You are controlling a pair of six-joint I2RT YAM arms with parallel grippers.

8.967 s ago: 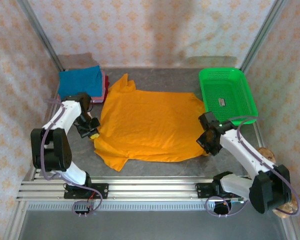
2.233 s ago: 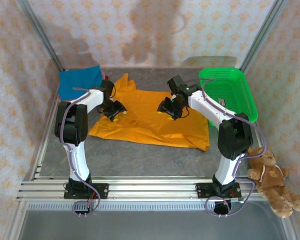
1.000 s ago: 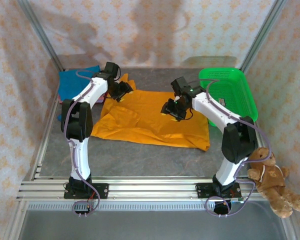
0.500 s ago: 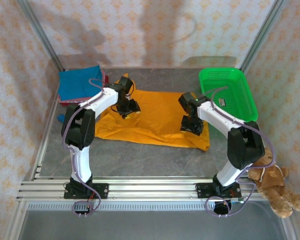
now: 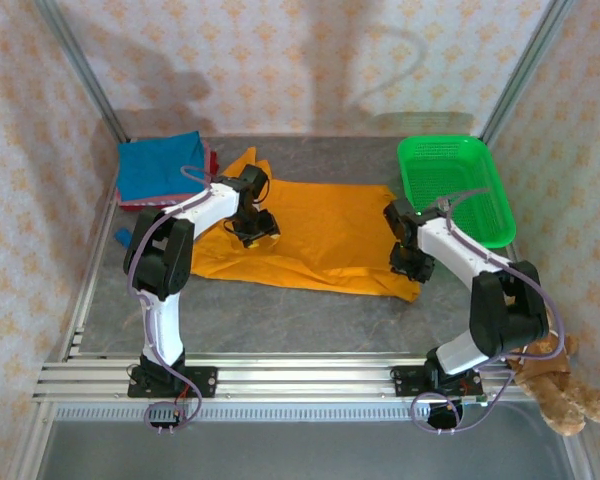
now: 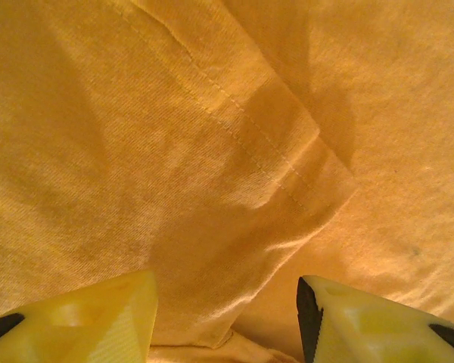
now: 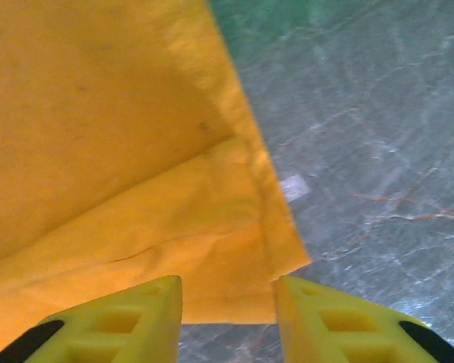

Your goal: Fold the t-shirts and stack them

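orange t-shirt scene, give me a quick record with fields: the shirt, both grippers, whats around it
orange t-shirt: partly folded, flat on the table
left gripper: open, over the shirt's left part, above a hemmed fold
right gripper: open, over the shirt's near right corner
blue t-shirt: folded, far left corner
green basket: far right, beside the orange shirt
teddy bear: near right edge

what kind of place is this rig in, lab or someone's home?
Probably a staged lab test cell, not a home: white robot arms bolted to an aluminium rail, metal frame posts holding beige patterned wall panels, and a bright orange cloth t-shirt laid out on the grey tabletop.
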